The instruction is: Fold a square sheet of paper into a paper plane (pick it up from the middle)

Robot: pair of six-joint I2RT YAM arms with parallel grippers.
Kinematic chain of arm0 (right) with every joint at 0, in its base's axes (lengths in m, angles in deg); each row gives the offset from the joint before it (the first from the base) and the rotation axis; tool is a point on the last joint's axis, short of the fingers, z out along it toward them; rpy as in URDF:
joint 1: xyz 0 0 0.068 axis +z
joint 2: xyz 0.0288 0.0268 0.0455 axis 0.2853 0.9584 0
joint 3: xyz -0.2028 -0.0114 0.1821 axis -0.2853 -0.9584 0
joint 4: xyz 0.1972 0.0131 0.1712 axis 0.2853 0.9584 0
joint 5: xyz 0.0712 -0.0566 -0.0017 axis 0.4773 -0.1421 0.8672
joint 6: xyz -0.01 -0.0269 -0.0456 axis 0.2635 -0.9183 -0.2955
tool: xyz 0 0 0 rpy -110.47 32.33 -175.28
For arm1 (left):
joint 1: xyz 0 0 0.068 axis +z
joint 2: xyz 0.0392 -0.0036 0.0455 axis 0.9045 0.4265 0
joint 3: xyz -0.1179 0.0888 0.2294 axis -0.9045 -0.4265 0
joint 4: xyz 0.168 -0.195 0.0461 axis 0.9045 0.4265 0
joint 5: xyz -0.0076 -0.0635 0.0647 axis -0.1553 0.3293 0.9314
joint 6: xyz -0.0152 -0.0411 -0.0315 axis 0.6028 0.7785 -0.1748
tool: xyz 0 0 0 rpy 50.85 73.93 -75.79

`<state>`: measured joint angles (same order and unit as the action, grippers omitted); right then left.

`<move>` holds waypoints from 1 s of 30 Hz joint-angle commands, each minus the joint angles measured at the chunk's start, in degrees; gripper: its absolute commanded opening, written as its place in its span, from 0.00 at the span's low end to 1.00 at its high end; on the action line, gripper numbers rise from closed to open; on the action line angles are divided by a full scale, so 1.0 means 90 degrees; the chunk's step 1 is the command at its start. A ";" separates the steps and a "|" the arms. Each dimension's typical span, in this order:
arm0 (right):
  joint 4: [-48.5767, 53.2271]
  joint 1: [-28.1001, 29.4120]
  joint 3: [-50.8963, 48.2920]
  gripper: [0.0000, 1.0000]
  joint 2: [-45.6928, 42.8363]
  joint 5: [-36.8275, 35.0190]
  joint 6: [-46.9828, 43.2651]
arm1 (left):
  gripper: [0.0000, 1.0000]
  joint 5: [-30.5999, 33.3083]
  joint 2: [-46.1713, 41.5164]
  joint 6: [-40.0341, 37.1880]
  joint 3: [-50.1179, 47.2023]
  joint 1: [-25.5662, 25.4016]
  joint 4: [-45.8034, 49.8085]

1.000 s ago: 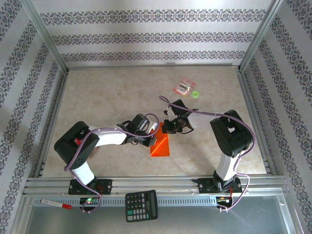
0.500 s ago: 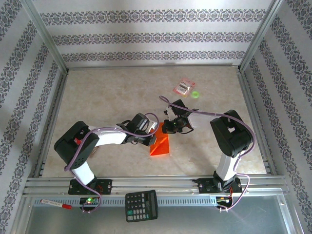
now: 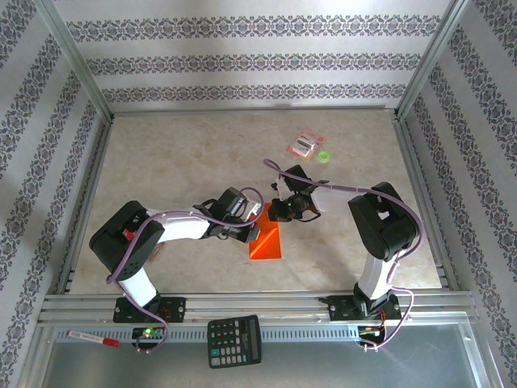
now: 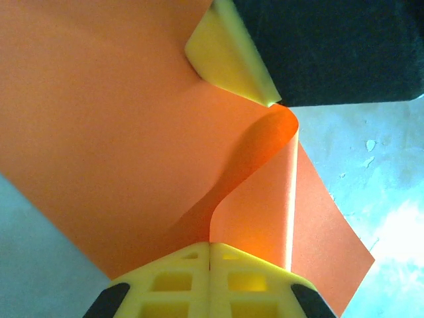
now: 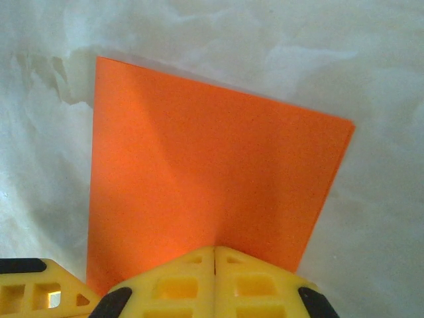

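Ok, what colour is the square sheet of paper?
The sheet is plain bright orange, with no print; clearest in the right wrist view.

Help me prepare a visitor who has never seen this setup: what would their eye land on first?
The bright orange square sheet of paper near the middle of the beige marbled table stands out first, lying mostly flat with a folded flap curling up. The left gripper and right gripper are both shut on it from opposite sides. A black calculator sits at the near edge.
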<state>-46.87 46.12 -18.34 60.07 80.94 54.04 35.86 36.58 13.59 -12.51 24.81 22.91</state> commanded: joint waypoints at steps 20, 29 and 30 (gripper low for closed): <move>0.0419 0.0116 -0.0006 0.00 0.0243 -0.0234 -0.0113 | 0.03 0.0113 0.0017 -0.0069 -0.0039 0.0141 0.0273; 0.0422 0.0126 -0.0005 0.00 0.0247 -0.0234 -0.0112 | 0.03 0.0096 0.0165 -0.0101 0.0019 0.0151 0.0271; 0.0419 0.0126 -0.0005 0.00 0.0255 -0.0237 -0.0112 | 0.03 0.0066 0.0192 -0.0095 0.0053 0.0149 0.0288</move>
<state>-46.80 46.47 -18.23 60.07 80.70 53.67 36.65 37.04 13.57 -12.51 25.49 24.00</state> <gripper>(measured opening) 0.040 0.049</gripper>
